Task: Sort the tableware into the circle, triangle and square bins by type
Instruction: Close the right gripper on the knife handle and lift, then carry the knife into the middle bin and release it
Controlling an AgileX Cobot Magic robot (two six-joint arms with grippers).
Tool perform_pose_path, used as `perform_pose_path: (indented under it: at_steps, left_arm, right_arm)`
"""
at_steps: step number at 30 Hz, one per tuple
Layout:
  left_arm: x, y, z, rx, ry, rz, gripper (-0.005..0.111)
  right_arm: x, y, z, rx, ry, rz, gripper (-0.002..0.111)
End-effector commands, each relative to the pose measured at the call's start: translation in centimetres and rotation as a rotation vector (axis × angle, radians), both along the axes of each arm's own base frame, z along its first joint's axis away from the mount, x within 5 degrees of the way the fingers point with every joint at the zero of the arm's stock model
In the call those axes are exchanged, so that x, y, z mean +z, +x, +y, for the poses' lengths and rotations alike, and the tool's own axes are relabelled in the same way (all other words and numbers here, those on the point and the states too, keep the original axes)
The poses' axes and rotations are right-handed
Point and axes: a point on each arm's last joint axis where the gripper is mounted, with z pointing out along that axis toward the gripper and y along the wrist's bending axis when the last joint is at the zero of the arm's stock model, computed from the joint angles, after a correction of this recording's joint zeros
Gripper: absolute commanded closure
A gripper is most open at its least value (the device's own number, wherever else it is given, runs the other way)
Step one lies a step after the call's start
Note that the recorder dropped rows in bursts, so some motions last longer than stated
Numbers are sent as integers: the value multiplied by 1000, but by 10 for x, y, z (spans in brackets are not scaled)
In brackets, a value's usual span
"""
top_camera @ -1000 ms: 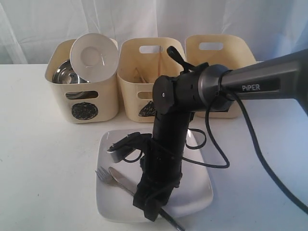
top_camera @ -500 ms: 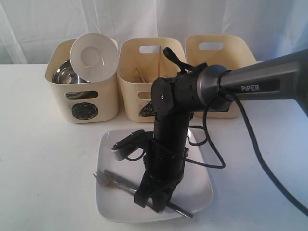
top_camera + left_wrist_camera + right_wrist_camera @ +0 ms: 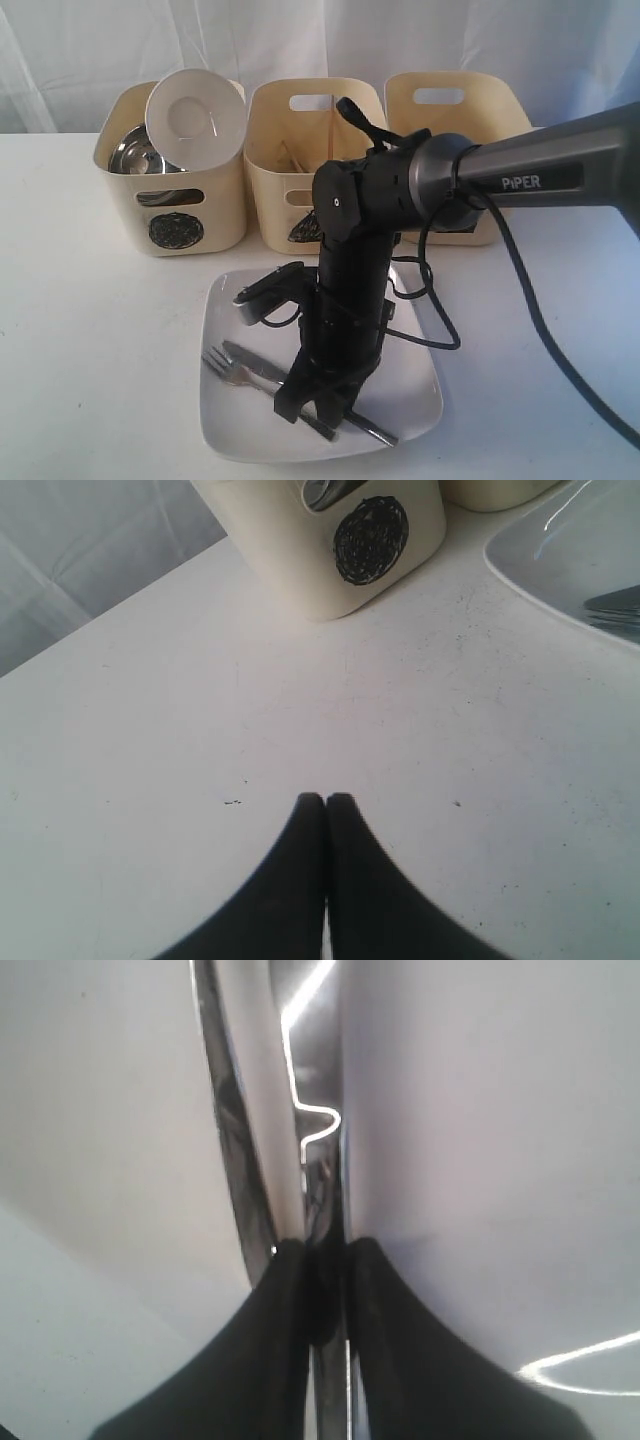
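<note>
A white square plate (image 3: 410, 385) lies in front of the bins with a knife (image 3: 245, 355) and a fork (image 3: 218, 365) side by side on it. My right gripper (image 3: 312, 412) points down over the plate's front and is shut on the knife's handle. In the right wrist view the fingers (image 3: 325, 1250) pinch the knife (image 3: 318, 1080), with the fork (image 3: 232, 1130) just beside it. My left gripper (image 3: 326, 800) is shut and empty over bare table, near the circle bin (image 3: 340, 550).
The circle bin (image 3: 175, 215) holds a steel bowl (image 3: 140, 150) and a tilted white bowl (image 3: 195, 115). The triangle bin (image 3: 280, 190) holds chopsticks (image 3: 332, 135). The third bin (image 3: 455, 110) stands behind the right arm, its mark hidden. The plate's corner (image 3: 560, 570) shows in the left wrist view.
The right gripper has shut on the knife. It has drawn back a little from the plate's front edge, and the knife and fork have shifted with it.
</note>
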Motion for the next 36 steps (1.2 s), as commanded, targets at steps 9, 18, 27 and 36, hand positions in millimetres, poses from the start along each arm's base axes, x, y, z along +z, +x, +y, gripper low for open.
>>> perform_pose_path:
  at_steps: [9,18,27,36]
  left_arm:
    - [-1,0,0,-3,-6,-2,107]
    - [-1,0,0,-3,-6,-2,107]
    - [-1,0,0,-3,-6,-2,107]
    - [-1,0,0,-3,-6,-2,107]
  right_arm:
    - [36,6,-1,-11,76,-168,108]
    - [77,3,-5,-17,167,-297,108]
    - [127,12,-17,-111,284,-553,108]
    - [151,35,-35,-266,403,-722,108]
